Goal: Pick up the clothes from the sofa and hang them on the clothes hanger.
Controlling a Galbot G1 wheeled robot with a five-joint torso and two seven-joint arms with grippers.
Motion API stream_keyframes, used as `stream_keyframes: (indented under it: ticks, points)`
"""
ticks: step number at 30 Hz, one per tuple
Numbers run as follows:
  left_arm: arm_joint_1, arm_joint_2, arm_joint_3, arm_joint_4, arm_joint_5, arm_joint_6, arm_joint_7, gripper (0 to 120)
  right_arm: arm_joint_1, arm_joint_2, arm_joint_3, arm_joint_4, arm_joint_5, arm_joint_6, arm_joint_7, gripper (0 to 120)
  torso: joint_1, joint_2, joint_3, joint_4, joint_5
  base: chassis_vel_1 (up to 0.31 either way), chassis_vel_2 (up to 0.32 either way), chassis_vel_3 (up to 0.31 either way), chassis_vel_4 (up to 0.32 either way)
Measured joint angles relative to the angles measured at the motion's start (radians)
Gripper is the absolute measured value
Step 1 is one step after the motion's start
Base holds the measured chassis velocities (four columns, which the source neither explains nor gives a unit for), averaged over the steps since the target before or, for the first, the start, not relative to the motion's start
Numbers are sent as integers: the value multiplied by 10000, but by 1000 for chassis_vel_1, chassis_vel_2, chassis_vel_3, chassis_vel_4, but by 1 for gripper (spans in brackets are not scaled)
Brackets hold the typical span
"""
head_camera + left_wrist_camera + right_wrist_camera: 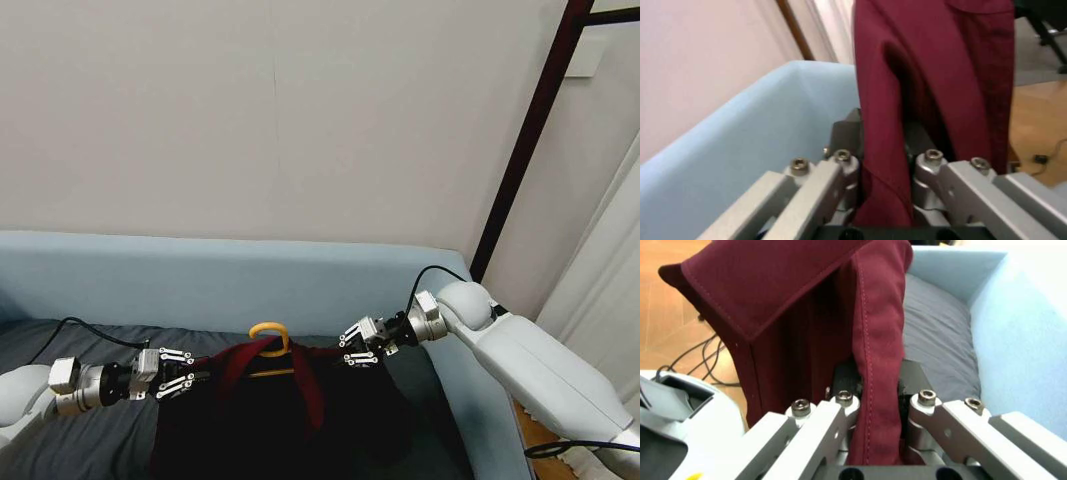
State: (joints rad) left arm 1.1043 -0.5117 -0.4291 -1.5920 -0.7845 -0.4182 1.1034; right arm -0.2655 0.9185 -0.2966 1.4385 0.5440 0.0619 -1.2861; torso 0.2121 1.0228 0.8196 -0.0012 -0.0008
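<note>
Head view: dark red fabric garment (270,400) on a yellow-hooked hanger (268,328) hangs above the light blue sofa (200,280), left hand (195,378) clamping it at 9 o'clock, right hand (345,350) at 3 o'clock. Left wrist view: fabric pinched in the left hand (883,165). Right wrist view: seamed fold pinched in the right hand (877,390).

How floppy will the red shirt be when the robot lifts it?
Probably very floppy: the red shirt sags in folds between the left gripper and right gripper. Likely light, since thin pinches of cloth hold it. It may slide off the yellow hanger.
</note>
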Motion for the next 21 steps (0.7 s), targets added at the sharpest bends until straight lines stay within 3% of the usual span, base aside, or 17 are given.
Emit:
stream_keyframes:
  ticks: [8, 14, 17, 19, 21]
  points:
    - [3, 4, -456, 499, -488, -506, -396, 41, -121, -320, -1, 115, 1267, -514, 899, 7, 0, 0, 0, 0, -2, 0, 0, 0, 0]
    - [-320, 143, -806, 954, -1157, -680, -716, 60, -189, -596, 110, 160, 1402, -767, 1498, 7, 0, 0, 0, 1, 1, 0, 0, 0, 0]
    - [-524, 204, -1040, 1109, -2147, -716, -1304, 75, -228, -924, 225, 380, 1380, -1029, 1773, 7, 0, 0, 0, -1, 3, 0, 0, 0, 0]
    - [-532, 186, -1099, 1095, -2425, -726, -1520, 79, -226, -1023, 257, 462, 1398, -1107, 1829, 7, 0, 0, 0, -1, 4, 0, 0, 0, 0]
    - [-389, -88, -1270, 784, -3218, -817, -2446, 88, -124, -1371, 321, 775, 1452, -1324, 2116, 7, 0, 0, 0, 0, 3, 0, 0, 0, 0]
